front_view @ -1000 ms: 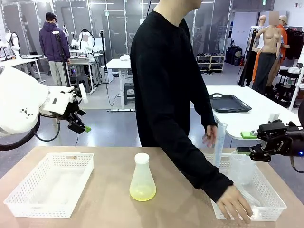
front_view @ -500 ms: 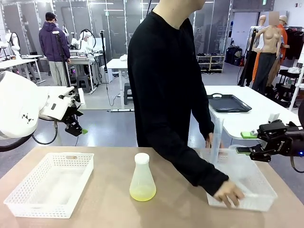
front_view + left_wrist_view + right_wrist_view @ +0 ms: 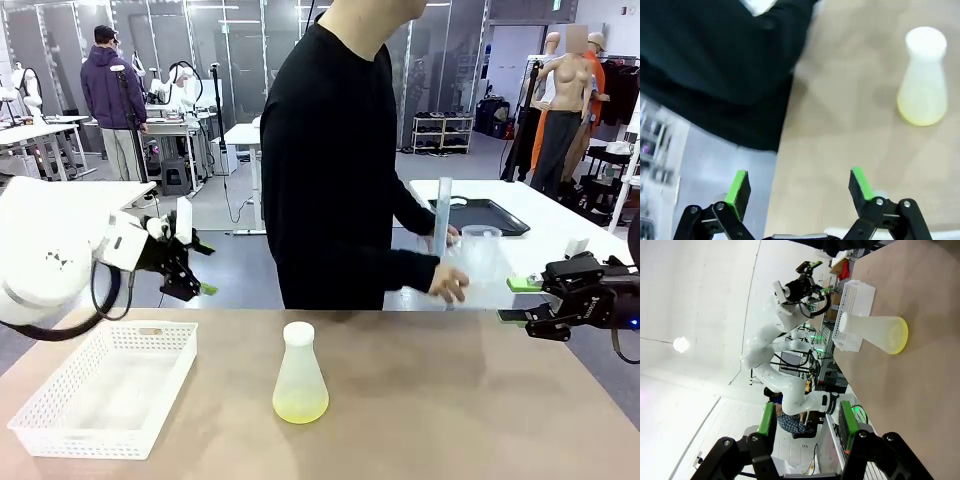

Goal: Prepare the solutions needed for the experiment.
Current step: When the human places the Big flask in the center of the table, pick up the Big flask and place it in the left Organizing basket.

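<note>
The yellow-green liquid (image 3: 300, 406) sat in the upright flask (image 3: 299, 368), mid-tabletop. My left pincer (image 3: 800, 182) gaped empty at the far edge, seemingly nearer; my right pincer (image 3: 807, 422), part-open and empty, hung off the right edge.

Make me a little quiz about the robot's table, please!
1. True or false: the yellow-green solutions make just a shallow layer in the flask.
2. Which thing sits on the table on the robot's left? A. a white basket B. a red bowl C. a blue box
3. Fill the gap: the left pincer has its jaws ___.
Key: 1 true; 2 A; 3 open.
</note>
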{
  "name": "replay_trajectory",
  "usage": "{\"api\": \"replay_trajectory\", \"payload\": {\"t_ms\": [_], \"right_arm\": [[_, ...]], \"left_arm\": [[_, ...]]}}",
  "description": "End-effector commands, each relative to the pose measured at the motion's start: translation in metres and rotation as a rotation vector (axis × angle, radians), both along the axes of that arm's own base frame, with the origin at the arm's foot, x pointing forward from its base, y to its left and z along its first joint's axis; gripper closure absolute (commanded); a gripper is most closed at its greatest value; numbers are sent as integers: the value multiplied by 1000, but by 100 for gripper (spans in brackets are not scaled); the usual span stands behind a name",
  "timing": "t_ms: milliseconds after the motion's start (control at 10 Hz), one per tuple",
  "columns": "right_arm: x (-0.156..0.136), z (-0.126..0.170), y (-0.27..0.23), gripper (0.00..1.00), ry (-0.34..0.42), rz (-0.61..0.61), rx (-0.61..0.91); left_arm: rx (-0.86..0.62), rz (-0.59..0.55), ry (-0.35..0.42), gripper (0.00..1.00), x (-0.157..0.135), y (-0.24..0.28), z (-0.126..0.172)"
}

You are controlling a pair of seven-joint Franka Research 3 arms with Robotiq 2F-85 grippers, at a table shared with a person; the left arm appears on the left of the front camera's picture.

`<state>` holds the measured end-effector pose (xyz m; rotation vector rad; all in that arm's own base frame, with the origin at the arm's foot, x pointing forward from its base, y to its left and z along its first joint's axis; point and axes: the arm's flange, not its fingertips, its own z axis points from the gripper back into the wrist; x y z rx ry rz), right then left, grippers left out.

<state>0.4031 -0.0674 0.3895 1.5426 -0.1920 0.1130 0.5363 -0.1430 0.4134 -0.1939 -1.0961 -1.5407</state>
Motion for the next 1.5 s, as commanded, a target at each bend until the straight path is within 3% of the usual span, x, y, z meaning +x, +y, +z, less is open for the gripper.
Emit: {"api": "replay_trajectory", "payload": {"t_ms": [0,100,200,400,500,600,1000,1200,1400], "right_arm": [[1,1,0,36,-6,3,4],[1,1,0,36,-6,3,4],[1,1,0,36,-6,3,4],[1,1,0,36,-6,3,4],[1,1,0,36,-6,3,4],[1,1,0,36,-6,3,4],[1,1,0,36,-6,3,4],[1,1,0,36,-6,3,4],[1,1,0,36,-6,3,4]], "left_arm": [[-34,-94,-11,0,46,19,-16],[-47,-116,-48,0,45,16,-20],[-37,-67,1,0,13,5,-25],[-37,-67,1,0,13,5,-25],[-65,-98,-10,0,26,14,-37],[-144,-188,62,0,23,9,-36],[-276,-466,213,0,3,-10,-18],[-284,-523,256,0,-6,-18,-6],[-286,-572,234,0,-9,-36,20]]}}
